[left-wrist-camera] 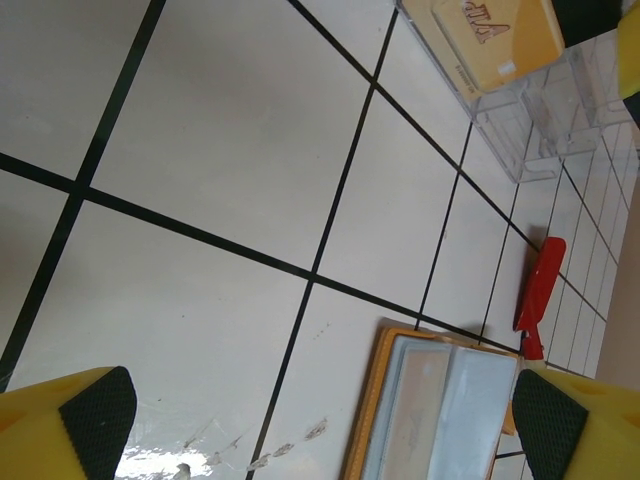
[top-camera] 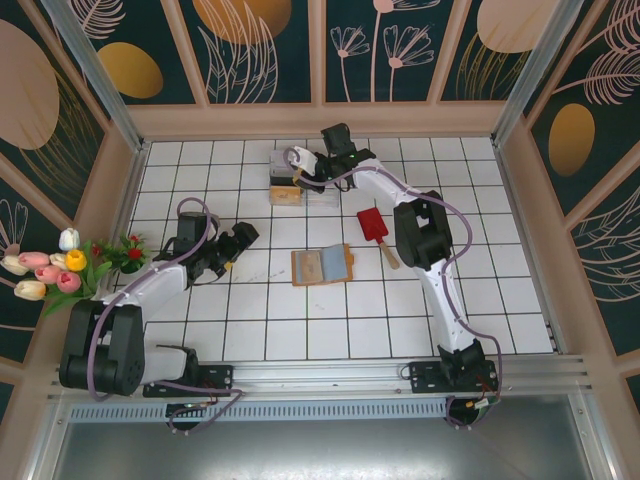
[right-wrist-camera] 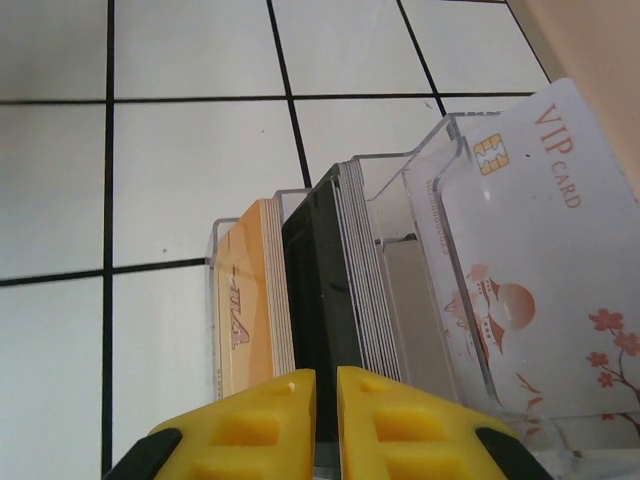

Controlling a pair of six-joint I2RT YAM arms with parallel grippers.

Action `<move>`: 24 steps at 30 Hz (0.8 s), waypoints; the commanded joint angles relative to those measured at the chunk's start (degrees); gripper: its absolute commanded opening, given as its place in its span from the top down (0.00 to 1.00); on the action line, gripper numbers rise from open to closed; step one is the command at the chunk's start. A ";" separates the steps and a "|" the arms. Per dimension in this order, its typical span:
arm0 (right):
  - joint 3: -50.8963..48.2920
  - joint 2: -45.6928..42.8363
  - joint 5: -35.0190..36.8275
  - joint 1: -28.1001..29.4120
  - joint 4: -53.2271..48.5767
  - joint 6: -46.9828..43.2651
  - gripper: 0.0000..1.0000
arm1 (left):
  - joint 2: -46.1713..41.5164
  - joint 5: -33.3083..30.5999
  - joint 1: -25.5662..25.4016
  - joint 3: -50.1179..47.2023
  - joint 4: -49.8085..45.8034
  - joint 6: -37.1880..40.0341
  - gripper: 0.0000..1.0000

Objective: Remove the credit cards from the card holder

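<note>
Nearest my bases, my left gripper [top-camera: 238, 243] hovers low over the white tiles with its black-padded yellow fingers [left-wrist-camera: 97, 420] spread wide, holding nothing. Just ahead of it lies the card holder [top-camera: 321, 265], open flat like a book in the middle of the table. Its tan leathery border frames smooth grey-blue inner panels [left-wrist-camera: 440, 410]. I cannot tell whether a card sits in those pockets.

Beyond it to the right rests a red spatula [top-camera: 375, 228] with a wooden handle, apart from the holder.

Farthest out, my right gripper [right-wrist-camera: 325, 400] hangs over the clear plastic box [right-wrist-camera: 440, 160]. Its fingers are almost pressed together, with a thin slit between them, pinching nothing I can see. In the box, a stiff white VIP card [right-wrist-camera: 530, 280] with a gold chip leans in one compartment, beside a dark stack [right-wrist-camera: 340, 290] and an orange stack [right-wrist-camera: 250, 300].

I judge this the drop-off step, with a card placed in the box. The next move calls for reaching to the holder and, if a card remains, catching its thin, slick edge without dragging the holder.
</note>
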 commanded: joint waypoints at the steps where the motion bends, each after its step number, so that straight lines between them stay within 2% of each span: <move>1: -3.78 -7.91 -1.93 0.50 4.29 5.87 0.84 | -2.17 1.70 0.27 -1.18 2.34 1.22 0.03; 5: -12.12 -14.62 1.24 0.41 11.30 13.79 0.79 | -3.04 2.22 0.30 -1.04 1.78 2.41 0.03; 10: -19.07 -20.71 9.66 0.45 14.54 29.91 0.76 | -3.52 3.57 0.18 -1.17 1.67 3.45 0.04; 13: -27.00 -26.91 12.80 0.57 17.48 36.93 0.75 | -4.17 4.44 0.01 -1.32 1.25 5.42 0.07; 15: -32.73 -32.15 15.57 0.83 18.93 40.64 0.71 | -4.89 4.35 -0.15 -1.55 0.64 6.26 0.09; 17: -36.09 -36.50 19.38 0.89 17.92 44.61 0.66 | -5.68 4.52 -0.67 -1.92 0.76 6.62 0.09; 21: -40.57 -43.64 26.51 1.01 11.89 53.19 0.65 | -6.86 3.73 -3.02 -2.95 2.17 6.56 0.08; 24: -46.46 -48.44 28.18 1.11 10.83 60.50 0.63 | -6.54 2.26 -5.89 -3.36 3.99 5.61 0.09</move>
